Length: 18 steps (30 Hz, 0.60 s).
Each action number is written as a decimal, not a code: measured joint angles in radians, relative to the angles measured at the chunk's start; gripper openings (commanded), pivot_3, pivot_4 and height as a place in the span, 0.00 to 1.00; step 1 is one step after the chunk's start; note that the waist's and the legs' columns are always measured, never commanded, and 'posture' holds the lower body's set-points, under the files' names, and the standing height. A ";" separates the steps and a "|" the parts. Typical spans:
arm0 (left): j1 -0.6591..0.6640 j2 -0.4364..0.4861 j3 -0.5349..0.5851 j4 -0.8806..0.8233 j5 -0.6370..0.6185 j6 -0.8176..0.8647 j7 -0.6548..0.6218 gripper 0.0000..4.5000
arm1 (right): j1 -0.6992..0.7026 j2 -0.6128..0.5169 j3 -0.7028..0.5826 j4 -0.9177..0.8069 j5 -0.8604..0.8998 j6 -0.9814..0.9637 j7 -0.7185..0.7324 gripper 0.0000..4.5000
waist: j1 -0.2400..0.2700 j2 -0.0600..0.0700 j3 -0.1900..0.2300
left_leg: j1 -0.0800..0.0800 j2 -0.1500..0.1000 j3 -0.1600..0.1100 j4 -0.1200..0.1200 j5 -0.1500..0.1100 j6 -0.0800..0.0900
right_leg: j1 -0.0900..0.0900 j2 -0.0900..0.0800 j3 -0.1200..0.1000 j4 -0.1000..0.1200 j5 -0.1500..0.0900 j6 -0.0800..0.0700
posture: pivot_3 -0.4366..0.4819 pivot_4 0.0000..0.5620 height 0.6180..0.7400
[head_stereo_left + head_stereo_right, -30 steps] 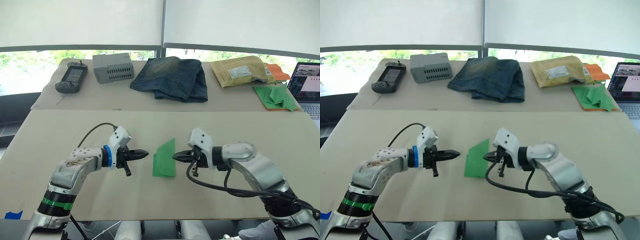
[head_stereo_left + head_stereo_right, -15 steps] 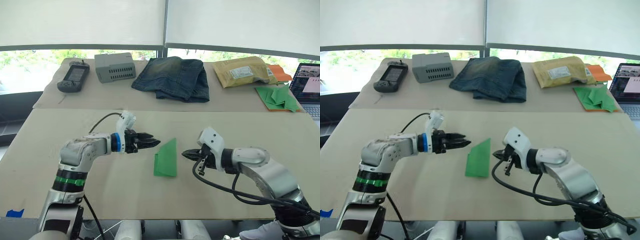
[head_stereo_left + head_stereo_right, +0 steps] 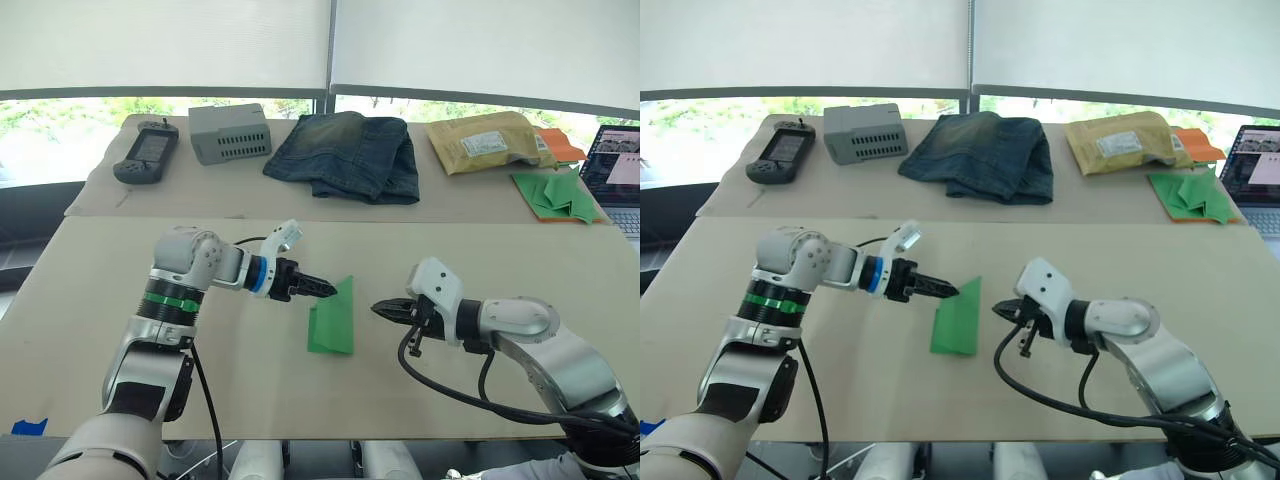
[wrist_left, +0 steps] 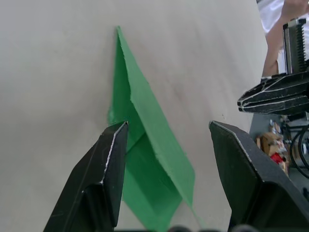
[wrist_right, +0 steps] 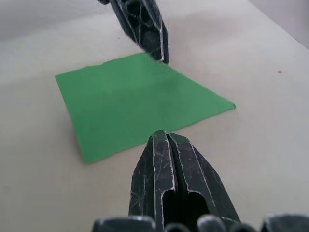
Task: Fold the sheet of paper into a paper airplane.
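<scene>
- Head views: left gripper (image 3: 328, 290) has its jaws drawn to a narrow point, tip at the upper left edge of the paper airplane (image 3: 333, 318), touching it or just above; from here I cannot tell the gap. Right gripper (image 3: 380, 309) has its jaws pressed together on nothing, hovering just beside the wedge's right edge, apart from it.
- Head views: the wedge lies flat on the counter (image 3: 300, 400) between the two grippers. Its long axis runs away from the robot, pointed end far, blunt end near. The left arm is the nearer one, so the next crease or lift looks like its job, with the right free to pin.
- Left wrist view: the jaws stand well apart here, empty, straddling the wedge; one left finger (image 4: 104, 179) sits over the paper's edge, the other clear of it on bare counter. The green paper shows a raised upper flap over a lower layer, with the point leading away from the jaws. The right gripper shows beyond, tips closed.
- Right wrist view: jaws shut tight, nothing between them. The paper lies ahead as a flat bright green wedge, one corner tapering off. The left gripper's tip meets the paper's far edge.
- Judgement: folding partly done; wings not yet spread.
</scene>
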 measured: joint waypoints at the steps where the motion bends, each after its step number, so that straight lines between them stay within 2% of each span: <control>1: -0.004 0.000 -0.025 0.000 0.000 0.000 -0.010 0.63 | 0.000 0.000 -0.002 0.000 0.000 -0.001 -0.005 0.00 | 0.000 0.000 0.000 | 0.000 0.000 0.000 0.000 0.000 0.000 | 0.000 0.000 0.000 0.000 0.000 0.000 | 0.48 0.27 0.91; 3: -0.013 -0.009 -0.038 0.022 0.002 0.001 -0.011 0.63 | 0.002 0.000 -0.004 0.000 0.000 -0.003 -0.007 0.00 | 0.001 0.000 0.000 | 0.000 0.000 -0.001 0.000 0.000 0.000 | 0.000 0.000 0.000 0.000 0.000 0.000 | 0.48 0.27 0.91; 7: -0.033 -0.025 -0.038 0.073 0.014 -0.001 0.001 0.36 | 0.007 -0.002 -0.009 0.000 -0.001 -0.004 -0.016 0.00 | 0.002 0.000 0.000 | 0.000 -0.001 0.000 0.001 0.000 0.000 | 0.000 -0.001 0.000 0.000 0.000 0.000 | 0.48 0.27 0.91; 12: -0.033 -0.071 0.037 0.127 0.020 0.038 0.050 0.00 | 0.007 0.001 -0.025 -0.005 0.003 -0.004 -0.036 0.00 | 0.001 0.000 0.000 | -0.001 -0.001 -0.001 0.001 0.000 0.000 | 0.000 -0.001 0.000 0.000 0.000 0.000 | 0.48 0.27 0.91; 18: -0.047 -0.162 0.321 0.205 0.028 0.120 0.220 0.00 | -0.008 0.001 -0.022 -0.004 -0.003 -0.006 -0.043 0.00 | 0.002 0.000 0.000 | -0.001 -0.002 -0.003 0.001 0.000 0.000 | 0.000 -0.002 0.000 0.002 0.001 -0.001 | 0.48 0.27 0.91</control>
